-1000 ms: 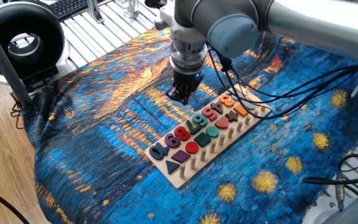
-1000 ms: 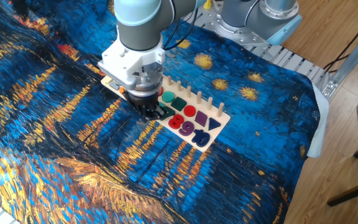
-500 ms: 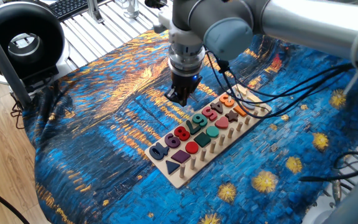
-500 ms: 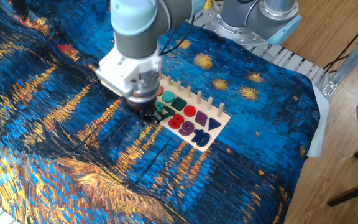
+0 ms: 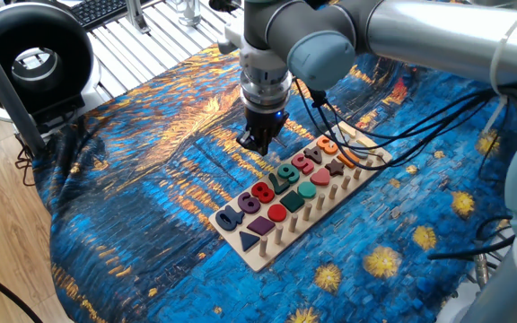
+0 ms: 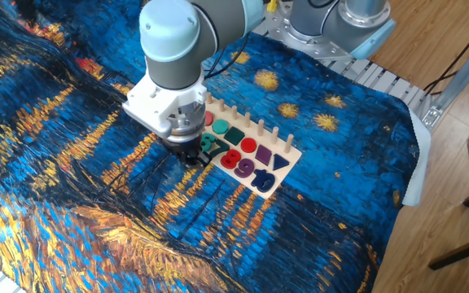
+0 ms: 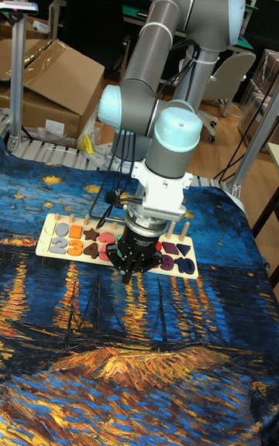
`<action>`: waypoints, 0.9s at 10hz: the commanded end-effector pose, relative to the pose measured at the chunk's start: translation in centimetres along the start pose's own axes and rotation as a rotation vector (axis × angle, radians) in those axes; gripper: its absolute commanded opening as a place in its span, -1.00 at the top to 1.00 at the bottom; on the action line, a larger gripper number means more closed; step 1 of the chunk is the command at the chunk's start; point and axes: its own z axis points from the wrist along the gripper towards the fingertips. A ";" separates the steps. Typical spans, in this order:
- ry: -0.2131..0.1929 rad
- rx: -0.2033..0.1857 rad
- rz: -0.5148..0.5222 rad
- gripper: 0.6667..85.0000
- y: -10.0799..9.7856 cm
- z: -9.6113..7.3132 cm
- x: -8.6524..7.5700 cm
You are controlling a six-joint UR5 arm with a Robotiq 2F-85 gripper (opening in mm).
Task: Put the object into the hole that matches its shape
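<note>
The object (image 5: 284, 177), a blackish-green number piece, lies in the number row of the long light-wood board (image 5: 266, 257), between a red number and a teal one. It covers the hole, and whether it sits flush I cannot tell. In the other fixed view the object (image 6: 211, 145) shows just right of my gripper (image 6: 189, 157). My gripper (image 5: 257, 144) hangs low over the blue cloth beside the board's long edge, nearly closed, with nothing between its fingers. In the tall fixed view my gripper (image 7: 130, 268) stands in front of the board (image 7: 46, 249) and hides the object.
Coloured shapes and upright pegs fill the board's other rows. Black cables (image 5: 402, 135) trail from the arm over the cloth at the right. A black round device (image 5: 30, 58) stands at the table's far left corner. The painted cloth lies in folds.
The gripper has sunk slightly beside the board over the cloth. The blackish-green piece, hidden under the fingers in the other fixed view a second ago, now shows in the number row.
</note>
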 end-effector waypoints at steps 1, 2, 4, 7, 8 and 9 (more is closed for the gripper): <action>0.004 -0.010 0.014 0.98 0.1 0.1 -0.1; 0.003 -0.007 0.014 0.98 0.0 0.1 -0.1; -0.007 0.004 -0.003 0.98 -0.3 0.1 -0.4; -0.049 -0.007 -0.024 0.98 0.0 0.1 -1.5; -0.076 -0.015 -0.042 0.98 0.3 0.1 -2.1; -0.092 -0.022 -0.046 0.98 0.5 0.0 -2.6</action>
